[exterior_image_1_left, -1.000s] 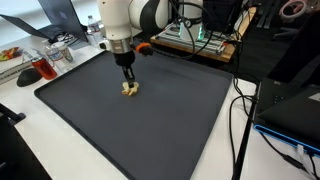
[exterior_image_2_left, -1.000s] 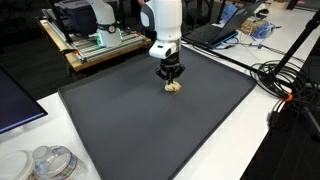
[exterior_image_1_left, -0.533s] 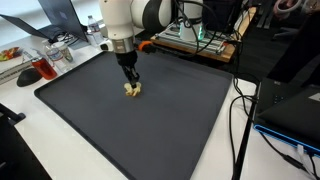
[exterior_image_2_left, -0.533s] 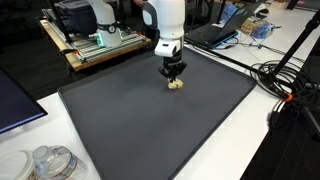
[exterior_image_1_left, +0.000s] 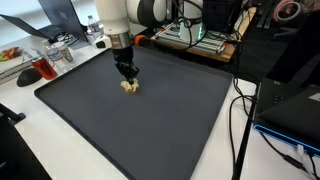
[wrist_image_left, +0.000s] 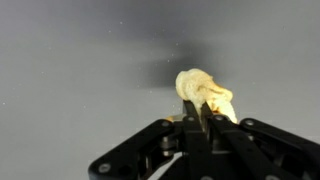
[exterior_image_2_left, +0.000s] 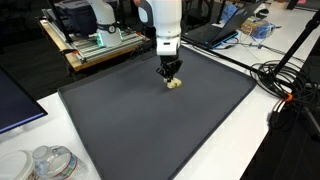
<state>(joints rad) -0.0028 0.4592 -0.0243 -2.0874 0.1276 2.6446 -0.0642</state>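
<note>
While its jaws stood pressed together on a small pale yellow lump, the end effector hovered low over the dark mat

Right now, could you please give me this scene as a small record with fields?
surface: dark grey mat on a white table
pincer: pincer shut, pointing down at the mat
nearest thing: small pale yellow lump, held above the mat
relation: pincer tips are closed on the lump, holding it
position: lump is over the far half of the mat in both exterior views
surroundings: cables beside the mat
</note>
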